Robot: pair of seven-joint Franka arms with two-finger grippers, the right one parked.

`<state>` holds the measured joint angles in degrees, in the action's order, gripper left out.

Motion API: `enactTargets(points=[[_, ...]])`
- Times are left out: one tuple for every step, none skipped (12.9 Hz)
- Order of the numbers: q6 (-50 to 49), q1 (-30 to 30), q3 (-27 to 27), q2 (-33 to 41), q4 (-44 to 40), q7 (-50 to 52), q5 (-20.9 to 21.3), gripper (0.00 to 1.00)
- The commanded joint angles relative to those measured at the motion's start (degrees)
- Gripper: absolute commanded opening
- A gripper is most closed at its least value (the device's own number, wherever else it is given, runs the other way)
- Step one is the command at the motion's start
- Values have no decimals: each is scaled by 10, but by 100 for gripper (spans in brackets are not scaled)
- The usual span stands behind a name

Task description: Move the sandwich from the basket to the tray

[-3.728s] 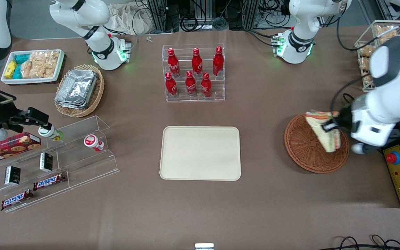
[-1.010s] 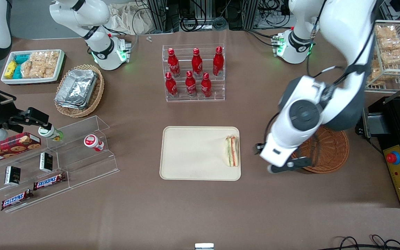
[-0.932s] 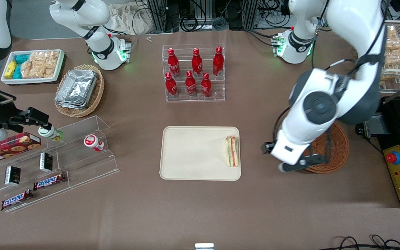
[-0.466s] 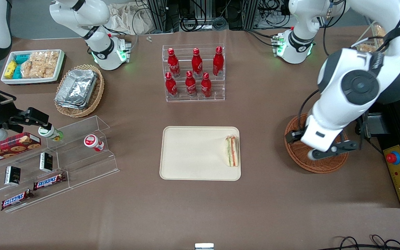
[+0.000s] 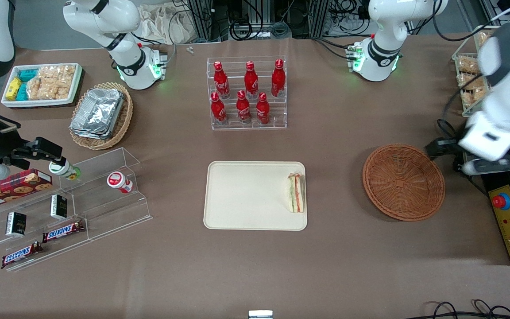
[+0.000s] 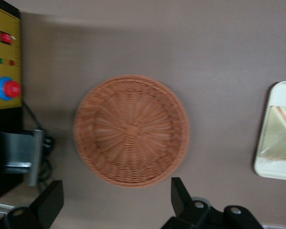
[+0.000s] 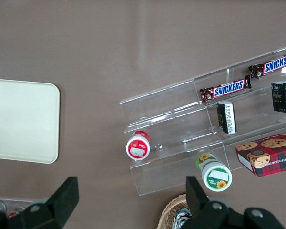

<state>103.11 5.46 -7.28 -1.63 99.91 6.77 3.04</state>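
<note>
Sandwich [image 5: 295, 192] lies on the tray [image 5: 246, 195], against the tray edge nearest the basket [image 5: 403, 181], long axis running near-to-far from the front camera. Basket holds nothing. Gripper [image 6: 117, 210] hangs above the table toward the working arm's end, fingers [image 6: 181, 198] spread apart and carrying nothing, basket directly under its camera. Sandwich lies well apart from it, with the basket between. Judgement: placement looks complete; only retreat remains.

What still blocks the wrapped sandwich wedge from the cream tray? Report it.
Nothing visible does: the film-wrapped triangular sandwich already lies on the cream-beige plastic tray. The round reddish-brown wicker basket holds nothing. The hand hangs open above it.
</note>
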Motion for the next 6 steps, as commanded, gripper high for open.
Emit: enactTargets(points=[[-19, 4, 13, 1, -14, -38, -15, 100], [-19, 7, 13, -5, -17, -37, -22, 100], [-19, 13, 12, -11, -29, -35, -40, 100], [-24, 13, 13, -23, -39, -35, -45, 100], [-30, 17, 13, -26, -51, -36, -45, 100], [-42, 33, 13, -25, -61, -40, -45, 100]])
